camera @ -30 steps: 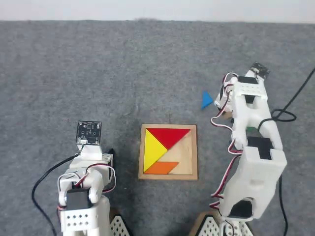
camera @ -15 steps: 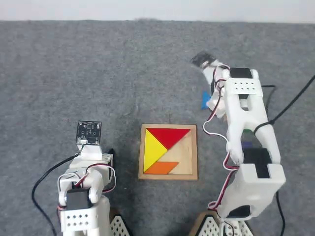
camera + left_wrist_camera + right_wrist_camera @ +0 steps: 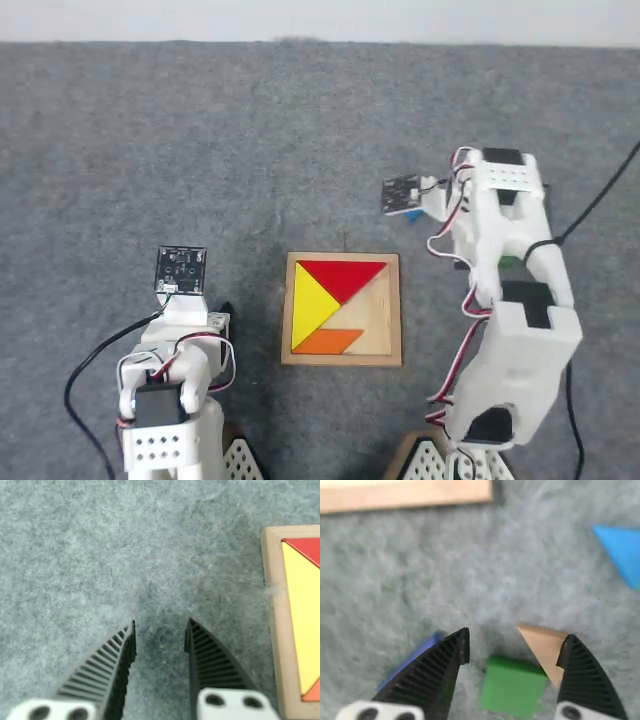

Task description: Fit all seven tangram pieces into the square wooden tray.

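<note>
Wide-spread right fingers (image 3: 435,675) hang over the green square (image 3: 512,685), at the tray's (image 3: 343,259) 3 o'clock, probably light and stiff; pinch opposite flat edges.

Blue triangle (image 3: 621,550) and wooden tray (image 3: 405,494) running off the right wrist view's edges, dark-blue piece (image 3: 412,658) half-hiding behind our right gripper (image 3: 516,636).

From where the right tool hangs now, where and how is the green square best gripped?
By two opposite straight edges, coming down from above: the green square lies flat on the carpet, so only its thin sides give a hold. The open right tool hangs over it; mind the tan triangle close by one corner.
</note>
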Available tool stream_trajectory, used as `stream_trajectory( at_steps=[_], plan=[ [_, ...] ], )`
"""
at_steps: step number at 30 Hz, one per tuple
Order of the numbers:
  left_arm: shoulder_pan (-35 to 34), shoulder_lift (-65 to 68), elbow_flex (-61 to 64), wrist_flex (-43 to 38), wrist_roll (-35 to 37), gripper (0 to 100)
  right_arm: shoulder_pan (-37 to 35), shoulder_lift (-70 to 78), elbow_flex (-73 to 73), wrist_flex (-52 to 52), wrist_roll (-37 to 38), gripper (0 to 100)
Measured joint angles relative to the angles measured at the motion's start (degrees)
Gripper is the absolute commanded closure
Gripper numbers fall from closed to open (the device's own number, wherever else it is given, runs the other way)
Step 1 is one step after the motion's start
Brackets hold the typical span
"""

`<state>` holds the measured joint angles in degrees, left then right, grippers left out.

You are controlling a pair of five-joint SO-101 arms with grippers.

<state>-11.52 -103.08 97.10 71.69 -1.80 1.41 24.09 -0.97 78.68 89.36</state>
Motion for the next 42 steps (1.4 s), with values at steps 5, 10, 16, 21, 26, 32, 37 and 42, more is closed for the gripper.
stream_trajectory(
  at_steps=[5, 10, 16, 21, 26, 32, 37, 42],
  plan=[
    [0.0, 0.0, 0.0, 0.0, 0.0, 85, 1.6, 5.0, -5.5, -0.1, 1.4, 70.2],
    [0.0, 0.0, 0.0, 0.0, 0.0, 85, 1.5, 10.4, -10.5, 0.1, 2.5, 70.2],
    [0.0, 0.0, 0.0, 0.0, 0.0, 85, 1.6, 12.6, -13.6, 0.3, 2.7, 76.2],
    [0.0, 0.0, 0.0, 0.0, 0.0, 85, 1.8, 12.6, -14.8, 1.7, 2.6, 79.3],
    [0.0, 0.0, 0.0, 0.0, 0.0, 85, 1.8, 12.7, -14.9, 1.8, -4.2, 79.8],
    [0.0, 0.0, 0.0, 0.0, 0.0, 85, -1.1, 12.7, -14.9, 1.8, -19.6, 82.6],
    [0.0, 0.0, 0.0, 0.0, 0.0, 85, -4.6, 12.7, -14.9, 1.8, -33.8, 83.4],
    [0.0, 0.0, 0.0, 0.0, 0.0, 85, -6.6, 12.7, -15.1, 1.9, -46.2, 88.4]
  ],
)
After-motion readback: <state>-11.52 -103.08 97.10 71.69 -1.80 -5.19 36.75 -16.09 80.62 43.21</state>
